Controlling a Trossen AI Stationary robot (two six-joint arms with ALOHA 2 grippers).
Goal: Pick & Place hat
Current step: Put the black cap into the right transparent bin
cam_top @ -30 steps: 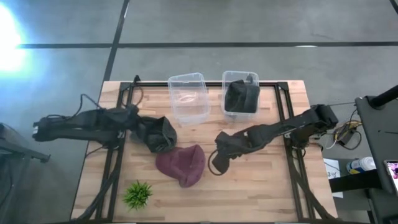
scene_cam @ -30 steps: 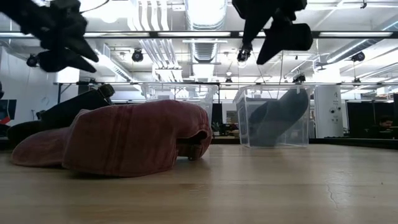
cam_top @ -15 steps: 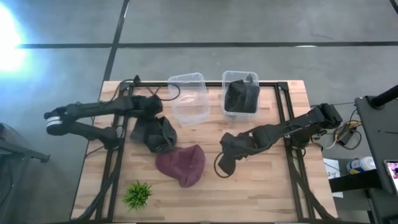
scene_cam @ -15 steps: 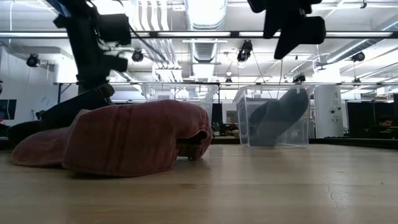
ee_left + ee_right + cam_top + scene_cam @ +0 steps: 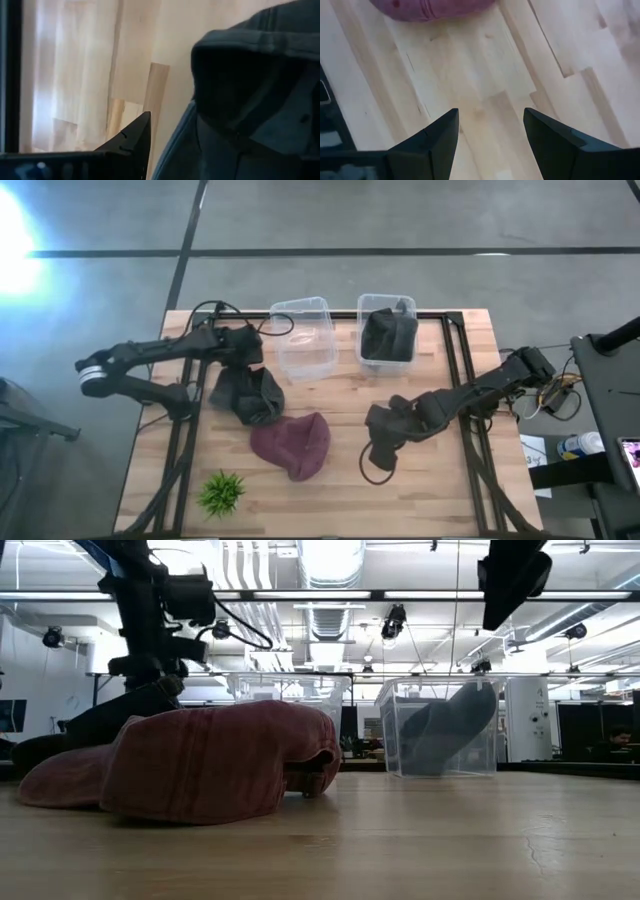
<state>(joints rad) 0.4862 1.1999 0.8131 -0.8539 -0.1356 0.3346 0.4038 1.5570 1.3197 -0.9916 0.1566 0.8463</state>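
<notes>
A maroon hat [image 5: 292,445] lies on the wooden table near its middle and fills the left of the low view [image 5: 200,765]. A dark grey hat [image 5: 246,395] lies just beyond it to the left and shows close up in the left wrist view [image 5: 250,100]. My left gripper [image 5: 245,363] stands over this hat's far edge. My right gripper [image 5: 376,468] is open and empty, to the right of the maroon hat and above the bare table [image 5: 491,117].
Two clear bins stand at the far edge. The left bin [image 5: 303,338] holds nothing and the right bin [image 5: 387,330] holds another dark hat. A small green plant [image 5: 221,492] stands near the front left corner. Bare wood lies at the front right.
My left arm has swung toward the far edge, bringing its gripper over the dark hat's far edge. My right gripper has moved away from the maroon hat toward the table's near right. Both hats lie as before.
</notes>
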